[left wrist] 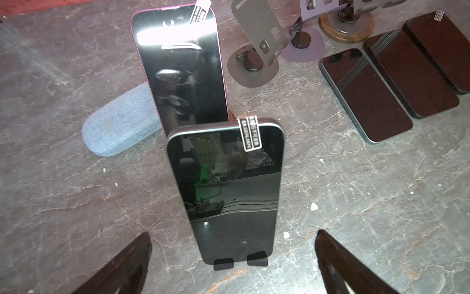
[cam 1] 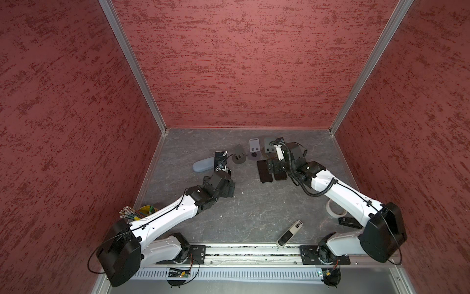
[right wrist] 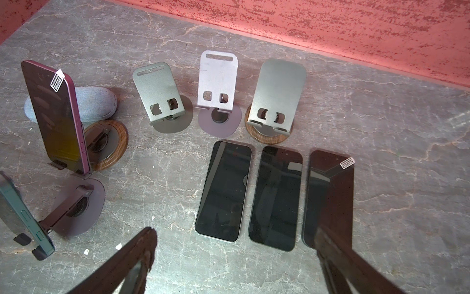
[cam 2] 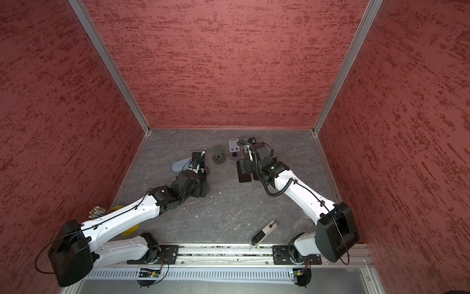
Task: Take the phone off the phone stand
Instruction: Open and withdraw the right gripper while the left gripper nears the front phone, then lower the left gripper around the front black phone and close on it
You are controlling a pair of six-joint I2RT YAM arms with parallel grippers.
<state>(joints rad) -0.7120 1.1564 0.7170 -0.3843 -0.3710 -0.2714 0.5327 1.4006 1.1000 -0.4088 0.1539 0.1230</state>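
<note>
At twelve o'clock from your left gripper (left wrist: 234, 233), jaws apart to straddle it: green-rimmed black phone (left wrist: 226, 188) propped on dark metal stand (left wrist: 223, 263).

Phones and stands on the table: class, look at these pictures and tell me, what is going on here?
Two robot arms are taking phones off stands. Three phones lie flat in a row before three empty stands. Two more stand propped on stands: a purple phone and a green phone. The left gripper is open in front of the green phone, not gripping it. The right gripper hangs open over the flat phones, holding nothing.
</note>
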